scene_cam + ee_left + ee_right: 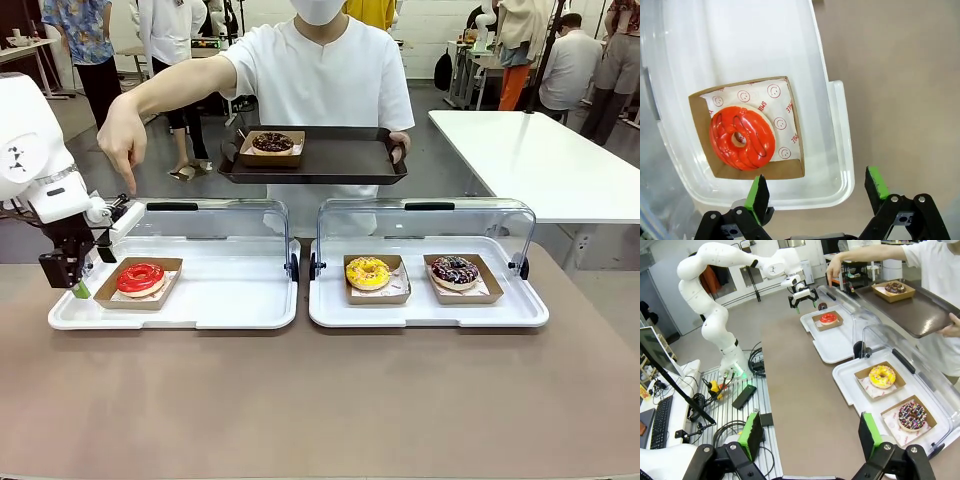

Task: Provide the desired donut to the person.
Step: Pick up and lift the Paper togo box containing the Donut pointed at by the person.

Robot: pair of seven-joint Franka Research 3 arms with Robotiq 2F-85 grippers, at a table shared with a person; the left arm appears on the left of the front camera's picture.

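Observation:
The person [320, 80] stands across the table and points a finger [131, 185] down at the red-glazed donut [140, 277]. It lies in a brown card tray at the left end of the left white tray [230, 300]. My left gripper [75, 278] hangs open just left of it, over the tray's rim. In the left wrist view the red donut [742, 137] lies beyond my open left gripper [817, 189]. Nothing is between the fingers [759, 192]. My right gripper [810, 432] is open and empty, high above the table's near end.
The person's other hand holds a black tray [340, 160] carrying a chocolate donut [272, 142]. The right white tray [520, 310] holds a yellow donut [367, 272] and a sprinkled chocolate donut [455, 270]. Both clear lids [215, 225] stand raised behind the trays.

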